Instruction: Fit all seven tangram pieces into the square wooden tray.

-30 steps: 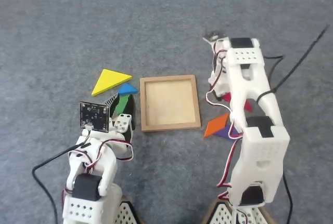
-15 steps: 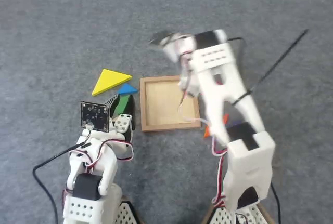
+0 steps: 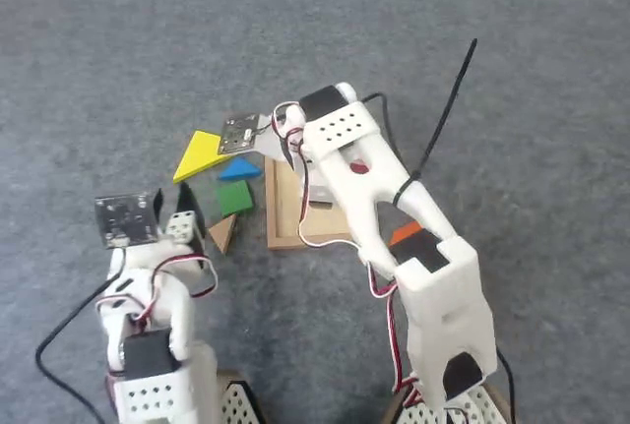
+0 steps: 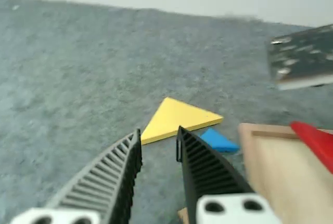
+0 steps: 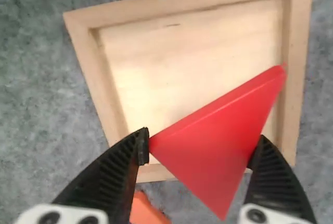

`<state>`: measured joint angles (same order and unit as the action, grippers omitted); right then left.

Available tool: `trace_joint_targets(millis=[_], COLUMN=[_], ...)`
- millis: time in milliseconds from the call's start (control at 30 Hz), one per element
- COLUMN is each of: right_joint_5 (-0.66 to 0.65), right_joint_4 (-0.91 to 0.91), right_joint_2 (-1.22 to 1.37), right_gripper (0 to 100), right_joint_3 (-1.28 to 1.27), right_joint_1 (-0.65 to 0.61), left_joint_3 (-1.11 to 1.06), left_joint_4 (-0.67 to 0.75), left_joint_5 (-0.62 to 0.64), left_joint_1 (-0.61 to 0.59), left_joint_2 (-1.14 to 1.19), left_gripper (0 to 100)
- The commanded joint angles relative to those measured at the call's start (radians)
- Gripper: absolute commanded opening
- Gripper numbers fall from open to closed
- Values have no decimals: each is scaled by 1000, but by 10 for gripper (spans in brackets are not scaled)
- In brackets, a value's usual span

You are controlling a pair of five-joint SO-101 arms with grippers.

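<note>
The grey worktop (image 3: 512, 99) carries everything. The right arm (image 3: 433, 276) stretches across it, leaning over the square wooden tray (image 5: 83, 68), which lies in the middle of the worktop with nothing resting on its floor. The left arm (image 3: 148, 316) stands back on the other side, near the loose pieces.

The right pincer (image 5: 200, 148) is spread wide and clamps a large red triangle (image 5: 218, 142) by two of its edges, holding it over the tray. In the right wrist view one corner lies near a tray wall while the opposite part overlaps the rim. The left pincer (image 4: 157, 135) is slightly parted and holds nothing; it points toward the yellow triangle (image 3: 200, 153).

Beside the tray's left edge lie that yellow triangle, a green piece (image 3: 234, 198), a small blue triangle (image 3: 238, 170) and a small tan triangle (image 3: 223, 232). An orange piece (image 3: 406, 234) peeks out past the right arm.

The likely trouble is the release. If the red triangle comes down overlapping the rim, it would probably perch tilted on the wall rather than seat flat. Dropped away from a corner, it could block room for the other six pieces. The two arms are also close together near the tray's left edge, so a sweep by either could scatter the loose pieces.
</note>
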<state>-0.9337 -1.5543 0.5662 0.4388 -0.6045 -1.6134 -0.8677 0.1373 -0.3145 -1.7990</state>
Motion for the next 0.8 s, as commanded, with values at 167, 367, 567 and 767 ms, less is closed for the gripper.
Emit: trace_joint_targets(millis=[167,367,567,767], right_joint_5=[-17,-11,51,287], right_joint_4=[51,47,-73,-145], right_joint_2=[5,-19,-234,-432], right_gripper=[396,431,428,238], right_joint_3=[55,60,66,57], right_joint_1=[-47,-44,45,84], left_joint_3=[33,16,16,13], left_joint_4=[5,17,17,11], left_joint_5=[9,5,5,3], left_joint_1=[-69,-51,-51,-14], left_joint_2=[-12,-14,-14,-12], left_gripper=[113,113,113,113])
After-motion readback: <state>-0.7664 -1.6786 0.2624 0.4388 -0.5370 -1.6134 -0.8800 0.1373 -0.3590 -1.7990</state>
